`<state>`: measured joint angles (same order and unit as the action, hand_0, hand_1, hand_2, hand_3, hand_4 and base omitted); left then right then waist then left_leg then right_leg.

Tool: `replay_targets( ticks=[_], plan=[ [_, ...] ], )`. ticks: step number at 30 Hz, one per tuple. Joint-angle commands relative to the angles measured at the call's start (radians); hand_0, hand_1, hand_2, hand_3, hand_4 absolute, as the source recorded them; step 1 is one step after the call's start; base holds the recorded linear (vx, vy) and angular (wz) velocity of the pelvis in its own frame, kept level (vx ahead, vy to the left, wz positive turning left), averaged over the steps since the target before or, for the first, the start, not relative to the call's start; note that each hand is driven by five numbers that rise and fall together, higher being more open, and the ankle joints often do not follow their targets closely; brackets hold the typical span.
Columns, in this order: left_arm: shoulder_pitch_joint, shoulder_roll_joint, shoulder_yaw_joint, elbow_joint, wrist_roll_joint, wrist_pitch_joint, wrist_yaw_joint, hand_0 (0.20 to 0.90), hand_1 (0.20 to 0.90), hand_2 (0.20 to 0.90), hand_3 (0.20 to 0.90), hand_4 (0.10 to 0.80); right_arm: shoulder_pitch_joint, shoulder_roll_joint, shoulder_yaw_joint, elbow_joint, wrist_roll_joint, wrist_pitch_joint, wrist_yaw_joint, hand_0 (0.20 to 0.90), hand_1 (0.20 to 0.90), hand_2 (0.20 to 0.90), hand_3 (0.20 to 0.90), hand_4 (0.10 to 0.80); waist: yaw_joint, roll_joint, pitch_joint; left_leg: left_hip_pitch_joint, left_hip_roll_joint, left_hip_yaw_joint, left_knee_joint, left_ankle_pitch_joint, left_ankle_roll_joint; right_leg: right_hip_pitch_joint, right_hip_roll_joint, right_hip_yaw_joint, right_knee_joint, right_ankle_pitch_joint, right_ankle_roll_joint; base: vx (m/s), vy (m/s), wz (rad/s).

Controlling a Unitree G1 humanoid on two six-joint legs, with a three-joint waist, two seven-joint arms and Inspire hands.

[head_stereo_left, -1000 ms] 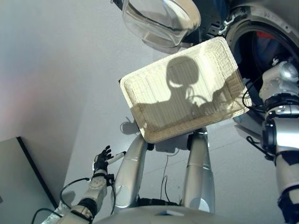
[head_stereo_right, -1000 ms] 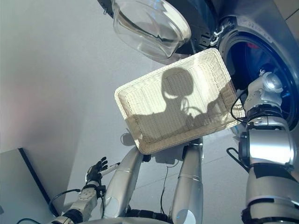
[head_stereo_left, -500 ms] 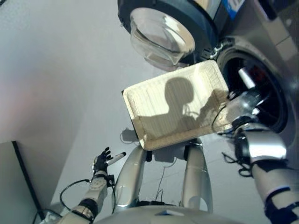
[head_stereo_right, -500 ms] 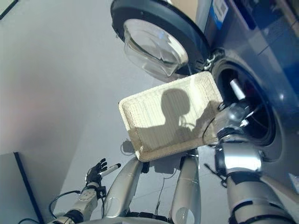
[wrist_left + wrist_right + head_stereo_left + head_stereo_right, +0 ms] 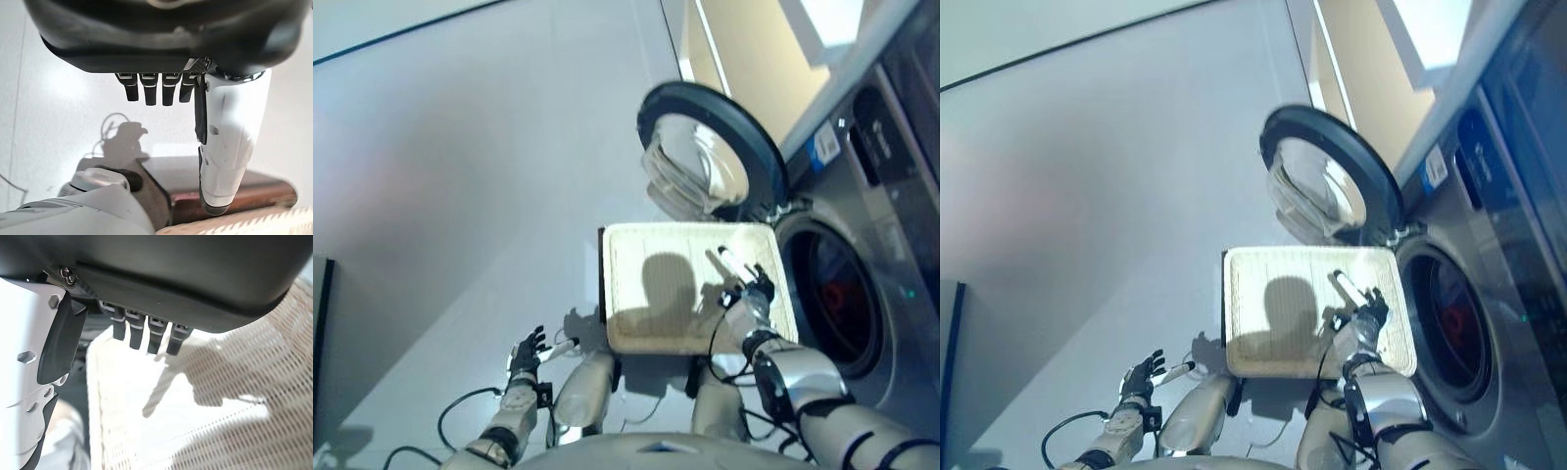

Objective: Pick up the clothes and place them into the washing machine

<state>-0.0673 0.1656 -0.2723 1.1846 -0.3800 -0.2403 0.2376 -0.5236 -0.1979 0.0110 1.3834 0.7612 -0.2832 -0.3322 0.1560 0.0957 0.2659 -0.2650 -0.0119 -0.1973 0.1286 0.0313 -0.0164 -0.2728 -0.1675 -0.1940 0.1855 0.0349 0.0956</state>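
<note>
The shallow wicker basket (image 5: 646,245) rests on the low dark brown box (image 5: 181,181) beside the washing machine (image 5: 891,245); I see no clothes in it. The machine's round door (image 5: 705,162) stands open. Something red (image 5: 834,294) lies inside the drum. My right hand (image 5: 752,291) is open and empty above the basket's side nearest the drum; its straight fingers (image 5: 146,333) show over the weave (image 5: 220,396). My left hand (image 5: 527,350) hangs low at the lower left, open and empty, with its fingers (image 5: 154,90) straight.
The open door's glass bowl (image 5: 695,176) juts out just beyond the basket's far edge. Pale grey floor (image 5: 460,196) stretches to the left. A beige cabinet stands beside the machine.
The camera has shifted and now takes in more of the machine and floor. My right hand has come back from the drum's opening to over the basket. My left hand has stayed put.
</note>
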Motion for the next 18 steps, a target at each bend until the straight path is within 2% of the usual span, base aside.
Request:
replay_targets(
  ticks=[1, 5, 8, 9, 10, 12, 17, 18],
  plan=[
    [0.010, 0.026, 0.056, 0.099, 0.058, 0.008, -0.021, 0.900, 0.900, 0.900, 0.900, 0.800, 0.096, -0.025, 0.044, -0.073, -0.099, -0.010, 0.035, 0.900, 0.900, 0.900, 0.900, 0.800, 0.014, -0.070, -0.066, 0.000, -0.010, 0.027, -0.058, 0.065, -0.041, 0.124, 0.011, -0.030, -0.112, 0.005, 0.015, 0.098, 0.009, 0.19],
    [0.027, 0.033, 0.092, 0.157, 0.115, 0.027, -0.074, 0.900, 0.900, 0.900, 0.900, 0.800, 0.213, -0.015, 0.080, -0.091, -0.200, 0.026, 0.089, 0.900, 0.900, 0.900, 0.900, 0.800, -0.010, -0.099, -0.117, 0.060, -0.005, 0.046, -0.099, 0.062, -0.039, 0.167, 0.017, -0.030, -0.149, 0.023, 0.024, 0.085, 0.043, 0.04],
    [0.051, 0.059, 0.150, 0.182, 0.170, 0.031, -0.090, 0.900, 0.900, 0.900, 0.900, 0.800, 0.347, -0.030, 0.165, -0.102, -0.411, 0.067, 0.133, 0.900, 0.900, 0.900, 0.900, 0.800, -0.023, -0.124, -0.184, 0.120, -0.001, 0.064, -0.140, 0.058, -0.039, 0.209, 0.017, -0.018, -0.186, 0.043, 0.036, 0.068, 0.048, -0.08],
    [0.054, 0.065, 0.158, 0.187, 0.191, 0.032, -0.102, 0.900, 0.900, 0.900, 0.900, 0.800, 0.379, -0.035, 0.218, -0.084, -0.516, 0.086, 0.153, 0.900, 0.900, 0.900, 0.900, 0.800, -0.023, -0.128, -0.200, 0.135, 0.002, 0.069, -0.154, 0.059, -0.042, 0.220, 0.016, -0.019, -0.198, 0.049, 0.041, 0.031, 0.013, -0.17],
    [0.055, 0.065, 0.159, 0.187, 0.192, 0.032, -0.102, 0.900, 0.900, 0.900, 0.900, 0.800, 0.380, -0.035, 0.219, -0.084, -0.517, 0.086, 0.152, 0.900, 0.900, 0.900, 0.900, 0.800, -0.023, -0.128, -0.200, 0.138, 0.003, 0.069, -0.156, 0.060, -0.042, 0.222, 0.016, -0.019, -0.199, 0.049, 0.041, 0.027, 0.011, -0.20],
    [0.056, 0.073, 0.161, 0.201, 0.239, 0.038, -0.124, 0.900, 0.900, 0.900, 0.900, 0.800, 0.454, -0.023, 0.265, -0.019, -0.664, 0.130, 0.164, 0.900, 0.900, 0.900, 0.900, 0.800, -0.036, -0.132, -0.240, 0.175, 0.008, 0.081, -0.193, 0.071, -0.052, 0.247, 0.016, -0.019, -0.218, 0.054, 0.048, 0.035, 0.019, -0.07],
    [0.055, 0.067, 0.169, 0.185, 0.224, 0.044, -0.142, 0.900, 0.900, 0.900, 0.900, 0.800, 0.519, -0.011, 0.197, 0.066, -0.677, 0.171, 0.188, 0.900, 0.900, 0.900, 0.900, 0.800, -0.064, -0.125, -0.261, 0.221, 0.013, 0.092, -0.198, 0.067, -0.055, 0.284, 0.011, -0.023, -0.188, 0.029, 0.047, 0.050, 0.014, 0.01],
    [0.054, 0.050, 0.147, 0.177, 0.224, 0.042, -0.161, 0.900, 0.900, 0.900, 0.900, 0.800, 0.534, -0.006, 0.170, 0.099, -0.679, 0.178, 0.185, 0.900, 0.900, 0.900, 0.900, 0.800, -0.075, -0.118, -0.273, 0.240, 0.012, 0.091, -0.195, 0.058, -0.053, 0.302, 0.006, -0.025, -0.181, 0.023, 0.049, 0.070, 0.018, 0.05]
  ],
)
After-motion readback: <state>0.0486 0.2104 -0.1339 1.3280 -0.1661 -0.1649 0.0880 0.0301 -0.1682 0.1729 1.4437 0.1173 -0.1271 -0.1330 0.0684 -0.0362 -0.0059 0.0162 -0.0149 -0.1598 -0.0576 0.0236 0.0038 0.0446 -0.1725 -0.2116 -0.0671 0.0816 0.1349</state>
